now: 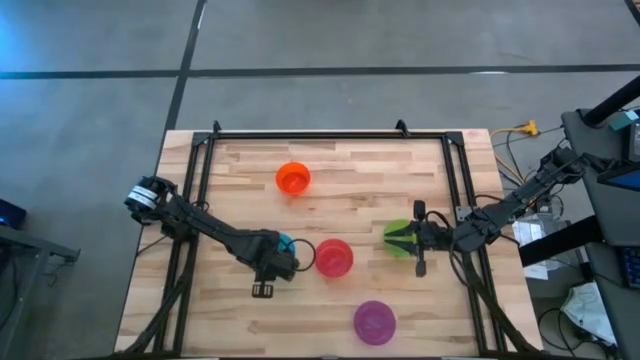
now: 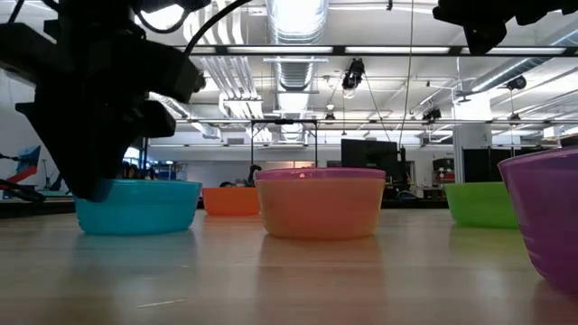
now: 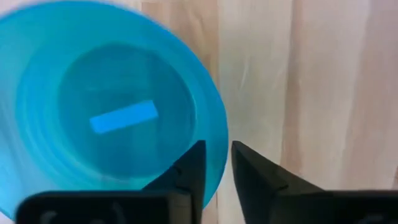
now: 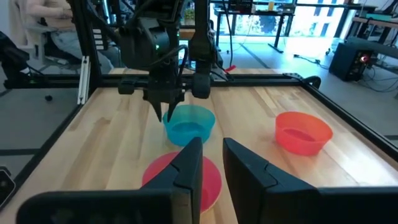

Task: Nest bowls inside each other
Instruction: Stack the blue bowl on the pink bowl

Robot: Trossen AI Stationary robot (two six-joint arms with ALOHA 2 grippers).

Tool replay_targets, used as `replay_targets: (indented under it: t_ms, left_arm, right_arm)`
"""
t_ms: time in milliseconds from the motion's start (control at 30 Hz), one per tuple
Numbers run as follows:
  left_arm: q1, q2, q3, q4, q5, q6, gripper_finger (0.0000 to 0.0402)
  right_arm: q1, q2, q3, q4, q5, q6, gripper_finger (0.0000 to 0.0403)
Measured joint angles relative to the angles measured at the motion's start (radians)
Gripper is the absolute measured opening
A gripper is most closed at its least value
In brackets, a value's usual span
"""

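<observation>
On the butcher-block table (image 1: 350,310), high view: five bowls show, none nested. Orange-red bowl (image 1: 293,179) sits alone toward the far edge; magenta bowl (image 1: 334,258) at centre; purple bowl (image 1: 374,322) near the front edge; green bowl (image 1: 398,238) right of centre; cyan bowl (image 1: 285,243) left of centre, mostly hidden under the left gripper (image 1: 275,262). Right gripper (image 1: 408,238) hangs over the green bowl. No yellow bowl separately visible here.

Low view: cyan bowl (image 2: 138,206) rests flat on the wood, left gripper (image 2: 95,185) down at its near rim. The central bowl (image 2: 321,202) reads pale orange with a thin magenta band at the lip; a yellow bowl may sit inside the magenta one, cannot confirm. Green bowl (image 2: 481,204) and purple bowl (image 2: 546,217) stand apart.

Left wrist view: fingers (image 3: 191,168) narrowly apart, straddling the cyan bowl (image 3: 112,106) rim, one inside and one outside. Whether they actually pinch the wall, cannot tell.

Right wrist view: right gripper (image 4: 212,162) fingers slightly apart, nothing between them; magenta bowl (image 4: 180,177), cyan bowl (image 4: 189,123), orange-red bowl (image 4: 302,132) ahead.

Judgement: early stage. Almost all nesting remains; the cyan bowl looks like the first pick, likely headed for the neighbouring magenta bowl.
</observation>
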Motion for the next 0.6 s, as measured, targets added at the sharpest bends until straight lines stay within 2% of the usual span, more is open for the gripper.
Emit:
replay_targets:
  t_ms: [200,367,600]
  left_arm:
    - [0.000,-0.002,-0.008,-0.001,0.000,0.000,0.0007]
    - [0.000,-0.006,-0.007,-0.010,-0.001,0.006,0.0005]
    - [-0.003,-0.046,0.055,-0.150,-0.001,0.001,0.0001]
  right_arm:
    - [0.000,0.000,0.000,0.000,0.000,0.004,0.0059]
    - [0.000,0.000,0.000,0.000,0.000,0.011,0.0058]
    - [0.000,0.001,0.000,0.000,0.000,0.011,0.0059]
